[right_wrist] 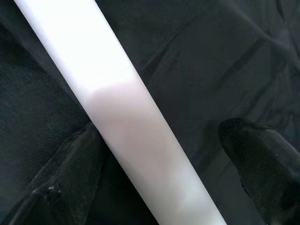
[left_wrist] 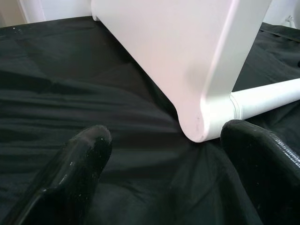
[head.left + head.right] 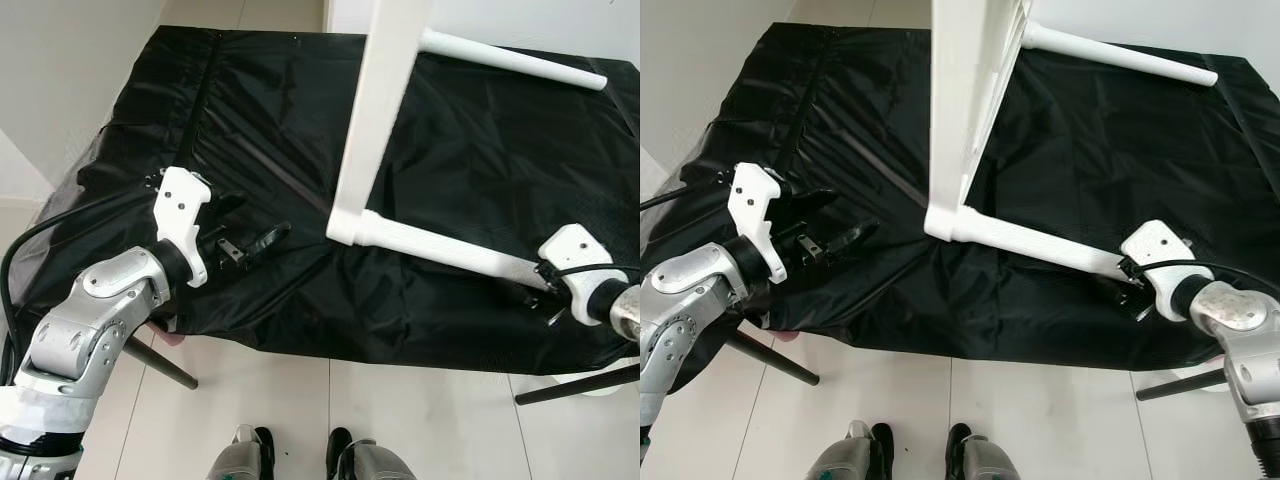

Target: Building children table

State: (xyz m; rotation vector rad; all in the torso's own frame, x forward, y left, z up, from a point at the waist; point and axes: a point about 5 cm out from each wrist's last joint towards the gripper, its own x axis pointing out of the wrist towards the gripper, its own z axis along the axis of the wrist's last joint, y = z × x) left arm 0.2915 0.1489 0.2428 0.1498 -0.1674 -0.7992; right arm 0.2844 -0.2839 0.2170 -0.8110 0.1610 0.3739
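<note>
Work surface: a table [image 3: 120, 345] covered by a wrinkled black fabric sheet [image 3: 460, 150] that hangs over the near edge; dark angled table legs show below it at both near corners. Floor [image 3: 420, 420] is pale glossy tile with thin grout lines. A white wall [image 3: 70, 70] runs along the robot's left side, and more white wall shows behind the far edge of the sheet. The robot's own feet show at the bottom of the head views.

Task item: a white children's table top panel [image 3: 375, 110] stands on edge on the black sheet, roughly upright, its lower corner resting on the fabric near the centre. A white cylindrical table leg [image 3: 440, 250] is attached at that lower corner and extends across the sheet toward the robot's right. A second white cylindrical leg [image 3: 515, 60] projects from the panel farther back, lying over the far right of the sheet.

Left end effector [image 3: 245, 235]: fingers spread apart, holding nothing, low over the sheet to the left of the panel's lower corner and apart from it.

Right end effector [image 3: 540, 285]: at the near leg, short of its free end. In the right wrist view the leg passes between the two black fingers [image 1: 65, 178]; one finger lies against it, the other stands apart, so not clamped.
</note>
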